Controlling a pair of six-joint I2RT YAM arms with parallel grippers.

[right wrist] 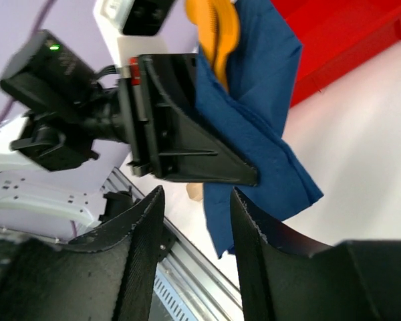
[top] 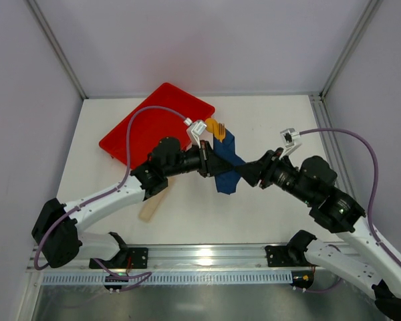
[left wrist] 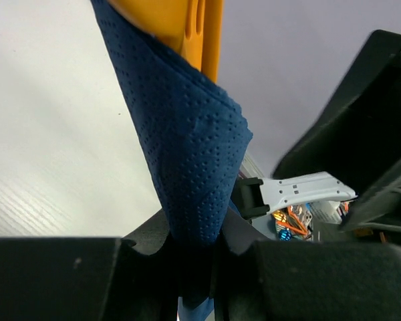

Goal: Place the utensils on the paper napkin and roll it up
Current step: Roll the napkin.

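While left claw (left wrist: 197, 264) pinches paper napkin (left wrist: 187, 147) | utensils (left wrist: 190, 27) wrapped inside | right claw (right wrist: 197, 194) parted

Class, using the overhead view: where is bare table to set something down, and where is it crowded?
Bare: the far right corner beyond the right arm; the near strip between both arms, before the rail. Crowded: around the napkin, left arm and red tray.

The overhead camera looks down from the near edge of the white table (top: 207, 214). Both wrist cameras closely face the navy paper napkin (top: 227, 186) (left wrist: 187, 154) (right wrist: 267, 154), visible in all views.
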